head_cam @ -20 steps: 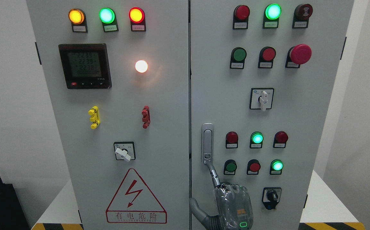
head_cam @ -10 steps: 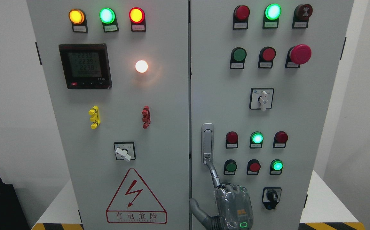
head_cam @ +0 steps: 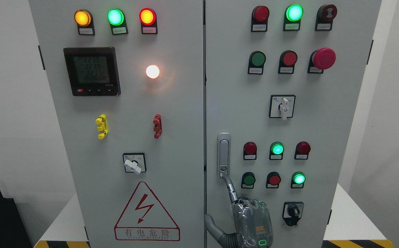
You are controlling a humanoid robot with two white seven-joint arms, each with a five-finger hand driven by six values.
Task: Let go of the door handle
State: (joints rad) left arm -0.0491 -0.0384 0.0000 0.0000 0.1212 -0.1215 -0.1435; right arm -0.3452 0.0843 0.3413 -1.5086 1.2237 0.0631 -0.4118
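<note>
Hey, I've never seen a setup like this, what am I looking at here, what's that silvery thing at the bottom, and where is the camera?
The camera sits on a humanoid robot's head, so you see what it faces: a grey electrical cabinet with two closed doors. The doors carry lit lamps, push buttons, rotary switches, a digital meter and a red warning triangle. The silvery thing is the right robot hand, wrapped in clear plastic, rising from the bottom edge. It reaches up to the lower end of the door handle, a narrow metal handle on the right door. Whether it grips the handle or only touches it cannot be seen. The left arm is out of view.
</note>
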